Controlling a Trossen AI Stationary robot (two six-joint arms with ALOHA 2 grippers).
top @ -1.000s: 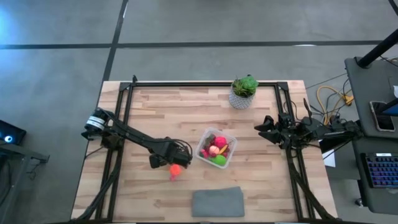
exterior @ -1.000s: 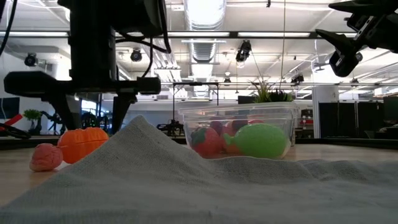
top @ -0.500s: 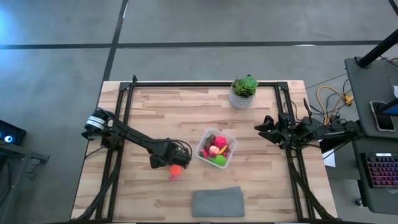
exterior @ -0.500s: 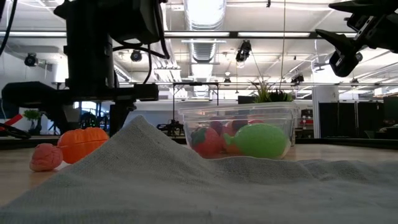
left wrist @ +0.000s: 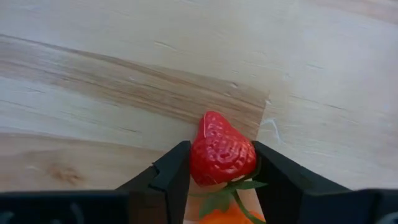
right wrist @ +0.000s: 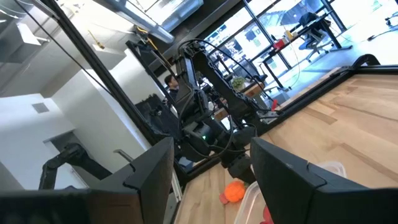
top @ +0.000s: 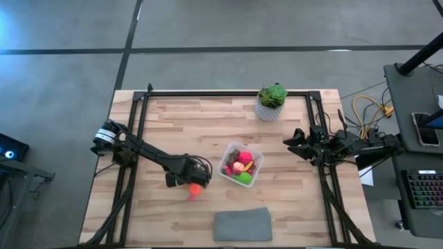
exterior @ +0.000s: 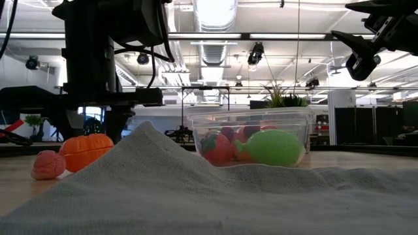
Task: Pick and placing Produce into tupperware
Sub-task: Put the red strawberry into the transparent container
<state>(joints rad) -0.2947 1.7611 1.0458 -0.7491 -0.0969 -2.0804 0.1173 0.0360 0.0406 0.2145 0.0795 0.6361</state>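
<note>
A strawberry (left wrist: 221,151) is gripped by the left gripper (left wrist: 219,169), apparently low over the table (top: 180,121), left of the tub (top: 241,164). The right gripper (top: 293,141) is held apart, fingers spread.

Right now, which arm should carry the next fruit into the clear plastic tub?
Left. The left gripper brackets the red toy strawberry beside the orange pumpkin-shaped piece, just left of the clear square tub. The right gripper waits raised, open, at the table's right edge.
</note>
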